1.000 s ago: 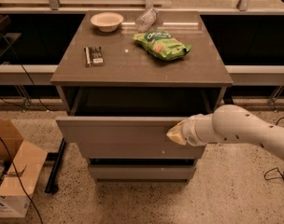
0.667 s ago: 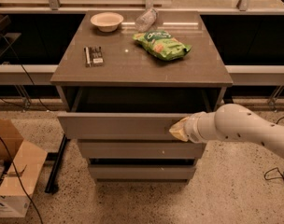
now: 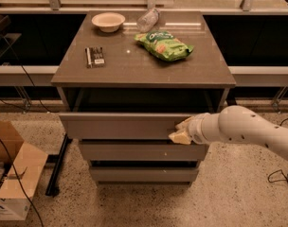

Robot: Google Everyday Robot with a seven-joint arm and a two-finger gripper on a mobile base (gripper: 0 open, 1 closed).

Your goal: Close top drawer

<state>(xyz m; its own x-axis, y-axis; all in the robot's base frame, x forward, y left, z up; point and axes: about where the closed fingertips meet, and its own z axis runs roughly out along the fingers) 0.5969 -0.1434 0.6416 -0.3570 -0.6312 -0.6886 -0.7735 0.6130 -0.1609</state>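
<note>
The top drawer point(image 3: 120, 126) is a wide grey drawer with a plain flat front. It stands partly pulled out from the grey cabinet, with a dark gap behind its front. My gripper point(image 3: 182, 131), on a white arm coming from the right, rests against the right end of the drawer front. Two matching lower drawer fronts point(image 3: 139, 151) sit below it.
On the cabinet top point(image 3: 144, 63) lie a cream bowl point(image 3: 108, 21), a green snack bag point(image 3: 165, 45), a crumpled clear bottle point(image 3: 147, 19) and a small dark packet point(image 3: 95, 56). A cardboard box point(image 3: 13, 174) stands on the floor at the left. Cables lie at the right.
The top drawer has slid back toward the cabinet, with my gripper following against its front. The open gap is smaller now.
</note>
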